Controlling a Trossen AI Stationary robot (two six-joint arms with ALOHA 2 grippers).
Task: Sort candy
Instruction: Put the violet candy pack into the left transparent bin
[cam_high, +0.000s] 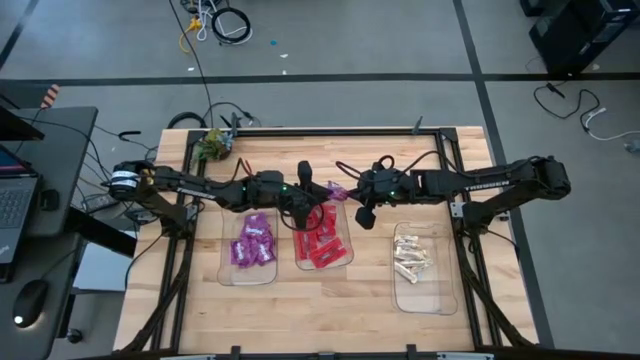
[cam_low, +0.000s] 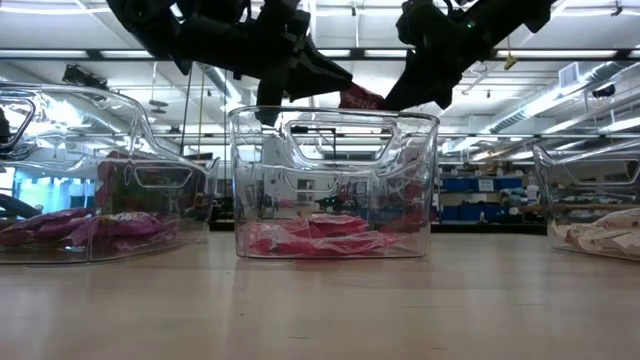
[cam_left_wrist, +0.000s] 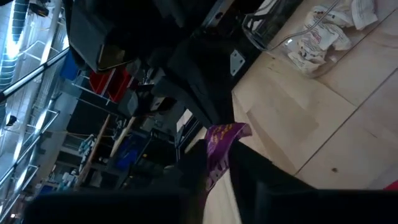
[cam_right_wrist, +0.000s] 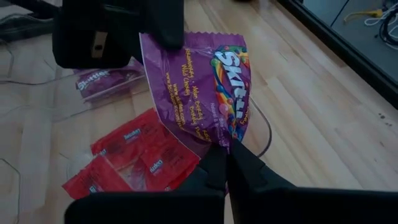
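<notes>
**Two grippers on one purple packet, above middle bin**

Three clear bins sit in a row on the desk (cam_high: 300, 310). Left bin (cam_high: 250, 275) holds purple candy (cam_high: 252, 245); middle bin (cam_high: 322, 268) holds red packets (cam_high: 322, 250); right bin (cam_high: 425, 295) holds whitish pieces (cam_high: 412, 257).

Right gripper (cam_right_wrist: 225, 149) is pinched fully closed on the lower edge of a purple packet (cam_right_wrist: 202, 90), holding it in the air above the far edge of the middle bin. Packet hangs flat, printed face to the right wrist camera.

Left gripper (cam_high: 320, 192) meets the same packet from the other side; one dark finger (cam_right_wrist: 163, 25) overlaps its upper edge. Those fingers are slightly parted and closing on it.

Both arms reach in from opposite sides and meet mid-desk.
</notes>
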